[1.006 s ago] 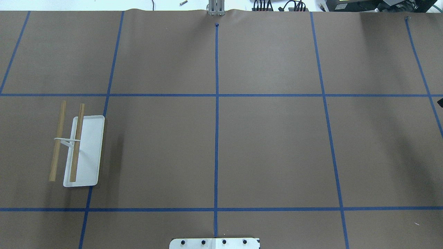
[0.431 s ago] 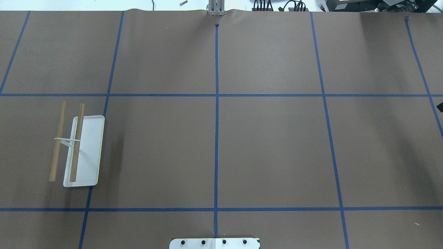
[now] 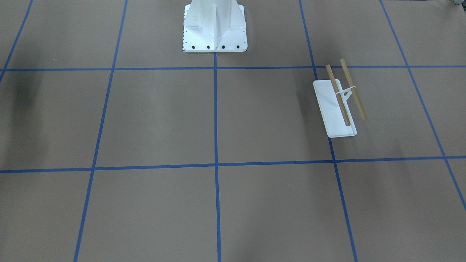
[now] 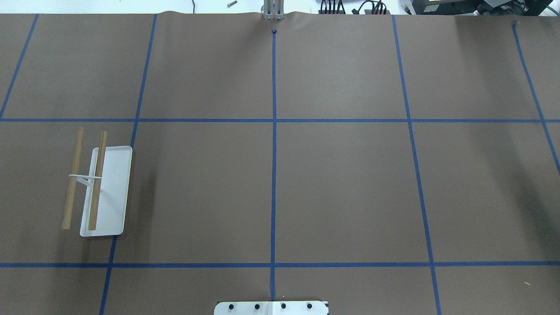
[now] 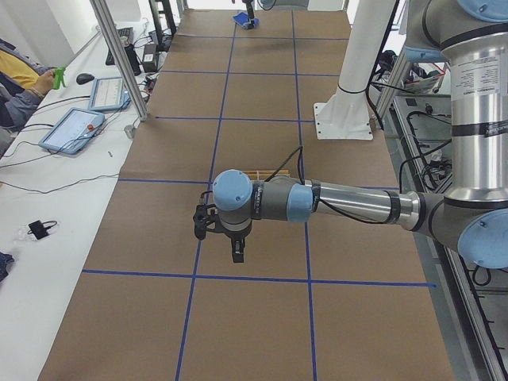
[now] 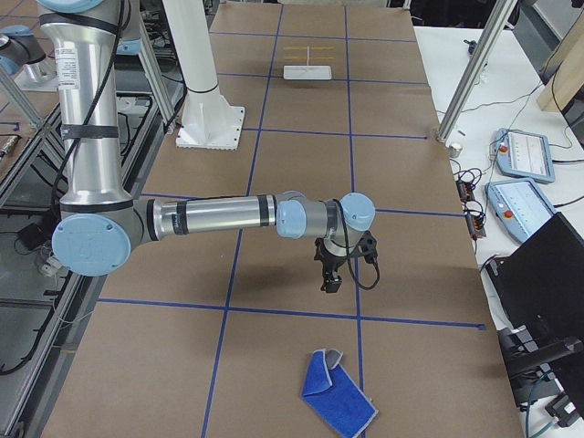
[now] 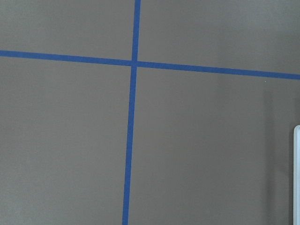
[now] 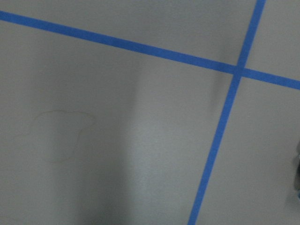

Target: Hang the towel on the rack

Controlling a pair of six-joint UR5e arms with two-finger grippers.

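Observation:
The rack (image 4: 114,192) stands at the table's left: a white tray base and two wooden dowel bars (image 4: 97,179), both bare. It also shows in the front view (image 3: 333,109) and far off in the right-side view (image 6: 308,66). The towel (image 6: 338,399), blue with a grey corner turned up, lies crumpled at the table's right end; it is also far off in the left-side view (image 5: 244,19). My right gripper (image 6: 330,281) hangs above the table, short of the towel. My left gripper (image 5: 236,250) hangs near the rack. Both are open.
The white bolted pedestal (image 3: 214,27) stands at the robot's side in the middle. Blue tape lines grid the brown table. A metal post (image 6: 461,91), tablets (image 6: 525,151) and a laptop sit beside the table. A person (image 5: 20,75) sits at the side bench.
A dark bit of the right arm at the overhead view's right edge has slid down and out of that view. The rack has not moved.

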